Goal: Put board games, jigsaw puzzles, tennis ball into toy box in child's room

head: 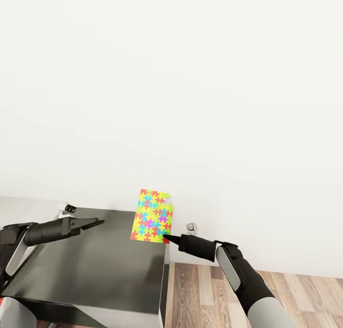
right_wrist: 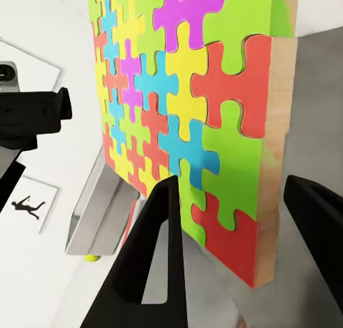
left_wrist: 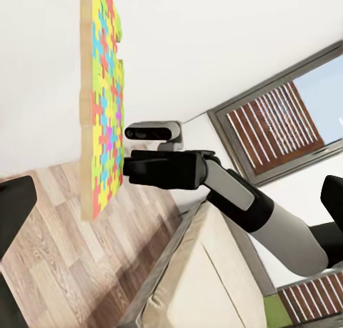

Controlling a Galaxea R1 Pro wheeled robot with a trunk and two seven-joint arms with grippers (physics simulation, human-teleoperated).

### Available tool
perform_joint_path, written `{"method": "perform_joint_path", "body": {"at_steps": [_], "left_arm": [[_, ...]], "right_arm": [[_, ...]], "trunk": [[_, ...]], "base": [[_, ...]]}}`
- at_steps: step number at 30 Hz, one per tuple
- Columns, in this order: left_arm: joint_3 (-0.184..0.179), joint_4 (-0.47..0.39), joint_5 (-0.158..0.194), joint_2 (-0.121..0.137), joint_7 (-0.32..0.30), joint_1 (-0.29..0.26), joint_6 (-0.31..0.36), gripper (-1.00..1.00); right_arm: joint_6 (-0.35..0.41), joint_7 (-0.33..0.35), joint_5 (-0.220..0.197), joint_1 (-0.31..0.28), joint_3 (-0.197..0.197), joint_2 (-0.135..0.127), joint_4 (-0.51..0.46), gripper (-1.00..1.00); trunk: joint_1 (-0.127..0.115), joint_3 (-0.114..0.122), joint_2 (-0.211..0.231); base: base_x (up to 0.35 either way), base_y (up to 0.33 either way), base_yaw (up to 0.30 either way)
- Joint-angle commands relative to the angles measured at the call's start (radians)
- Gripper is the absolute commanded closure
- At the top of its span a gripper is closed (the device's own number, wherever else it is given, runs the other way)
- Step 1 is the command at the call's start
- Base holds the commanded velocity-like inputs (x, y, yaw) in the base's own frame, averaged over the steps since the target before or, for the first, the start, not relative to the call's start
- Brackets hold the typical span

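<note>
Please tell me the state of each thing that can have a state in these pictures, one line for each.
Multicoloured thin rectangular jigsaw puzzle sheet: lifted, upright on edge, held by a lower corner.
Right end effector: shut on the puzzle's corner.
Left end effector: holding nothing, over the dark grey table top; open or shut unclear.

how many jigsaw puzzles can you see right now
1: the jigsaw puzzle is held upright at its lower corner by the right gripper, above the dark table edge. The second may be out of frame.

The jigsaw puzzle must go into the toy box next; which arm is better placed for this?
Right. Its end effector already holds the jigsaw puzzle by a lower corner; the left end effector is empty.
</note>
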Motion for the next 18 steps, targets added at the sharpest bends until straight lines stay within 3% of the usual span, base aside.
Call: {"method": "perform_joint_path", "body": {"at_steps": [1,14,16,18], "left_arm": [[0.000,0.000,0.000,0.000,-0.004,-0.001,0.011,-1.00],[-0.002,-0.033,0.004,0.002,-0.004,0.001,0.010,-1.00],[-0.002,-0.060,0.007,0.012,-0.004,0.004,0.016,-1.00],[-0.003,-0.079,0.012,0.041,-0.004,0.006,0.022,-1.00]], "right_arm": [[0.007,-0.001,-0.006,-0.001,0.000,0.000,0.000,1.00],[0.007,-0.001,-0.007,-0.001,0.000,0.000,-0.002,1.00],[0.008,-0.004,-0.007,0.001,0.001,0.000,-0.022,1.00],[0.013,-0.006,-0.007,0.017,0.000,0.000,-0.068,1.00]], "trunk": [[0.001,0.000,-0.002],[0.001,0.021,-0.002],[0.001,0.025,-0.002],[0.001,0.028,-0.002]], "base": [[0.000,0.000,0.063],[0.000,0.000,0.063],[0.000,0.000,0.064],[0.000,0.000,0.065]]}}
